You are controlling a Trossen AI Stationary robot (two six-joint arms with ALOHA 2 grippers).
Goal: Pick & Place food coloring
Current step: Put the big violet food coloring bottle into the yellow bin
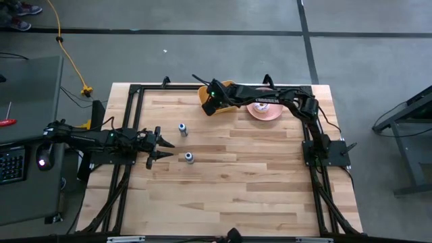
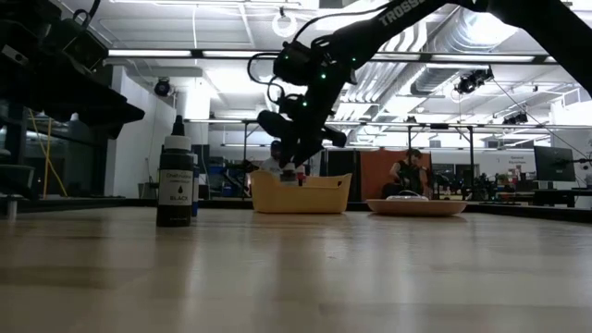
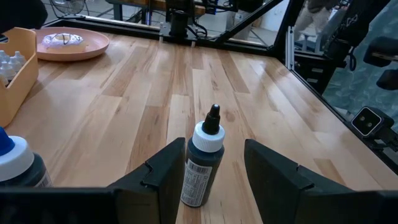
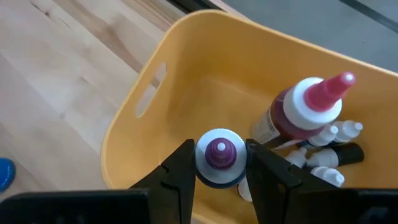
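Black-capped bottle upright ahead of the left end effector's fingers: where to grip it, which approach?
Grip the small dark bottle with white collar and black tip on its straight body, below the collar; the tapered tip would likely slip. It stands upright on the wooden table, so come level from the side, as the open left end effector already points toward it.

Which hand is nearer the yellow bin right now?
The right hand. It hangs over the yellow bin, shut on a purple-tipped bottle. The left hand is far off across the table, open short of a black-tipped bottle.
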